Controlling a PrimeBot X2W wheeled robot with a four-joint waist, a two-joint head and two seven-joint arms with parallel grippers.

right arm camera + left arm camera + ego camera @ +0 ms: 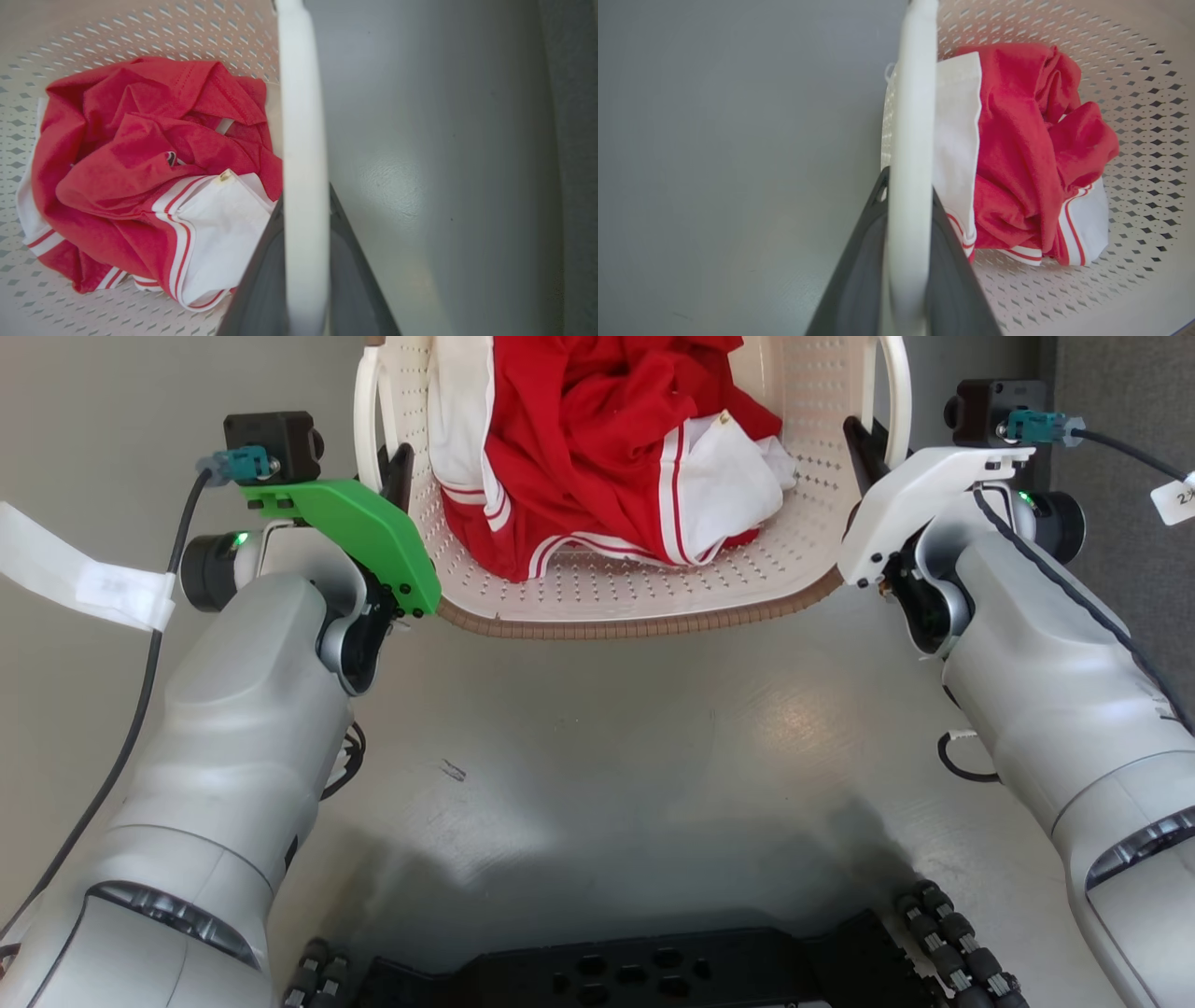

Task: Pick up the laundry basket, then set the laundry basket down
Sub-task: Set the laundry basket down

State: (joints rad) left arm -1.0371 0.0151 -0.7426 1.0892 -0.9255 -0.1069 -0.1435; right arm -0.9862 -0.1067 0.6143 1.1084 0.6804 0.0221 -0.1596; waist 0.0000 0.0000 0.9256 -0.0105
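Observation:
The laundry basket (pixel 607 588), cream-white and perforated with a brown woven rim, is at the top centre of the head view, holding red and white clothes (pixel 597 457). My left gripper (pixel 397 471) is shut on the basket's left loop handle (pixel 910 140). Dark fingers (pixel 952 261) press on both sides of that white handle in the left wrist view. On the other side my right gripper (pixel 864 443) is shut on the right loop handle (pixel 301 163), with its dark fingers (pixel 261 280) clamping the white bar. The basket's far end is cut off by the frame.
Grey floor (pixel 597 737) stretches between me and the basket. My black wheeled base (pixel 644 971) sits at the bottom edge. A darker grey strip (pixel 1120 392) runs along the right. Cables trail from both wrists.

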